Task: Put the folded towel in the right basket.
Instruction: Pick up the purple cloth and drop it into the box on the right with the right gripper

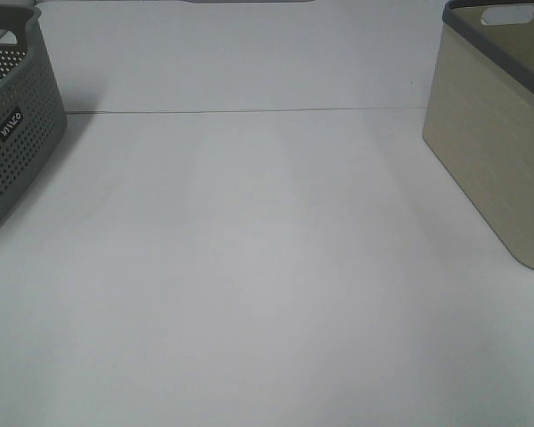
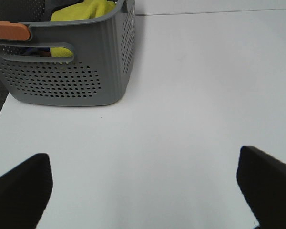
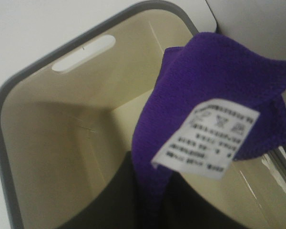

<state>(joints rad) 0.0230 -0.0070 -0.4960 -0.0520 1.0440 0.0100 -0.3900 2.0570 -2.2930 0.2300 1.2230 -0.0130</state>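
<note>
The folded towel (image 3: 214, 81) is purple with a white care label (image 3: 212, 138). It hangs from my right gripper (image 3: 155, 202), which is shut on it, right above the open inside of the beige right basket (image 3: 52, 143). The towel's lower part is hidden behind the dark fingers. In the exterior high view the beige basket (image 1: 489, 142) stands at the right edge, and neither gripper nor the towel shows there. My left gripper (image 2: 143, 191) is open and empty, high over the bare white table (image 2: 181, 95).
A grey perforated basket (image 1: 18, 142) stands at the far left. The left wrist view shows that basket (image 2: 62, 81) holding a yellow cloth (image 2: 86, 9), with an orange piece (image 2: 9, 29) on its rim. A seam (image 1: 249, 111) crosses the white table.
</note>
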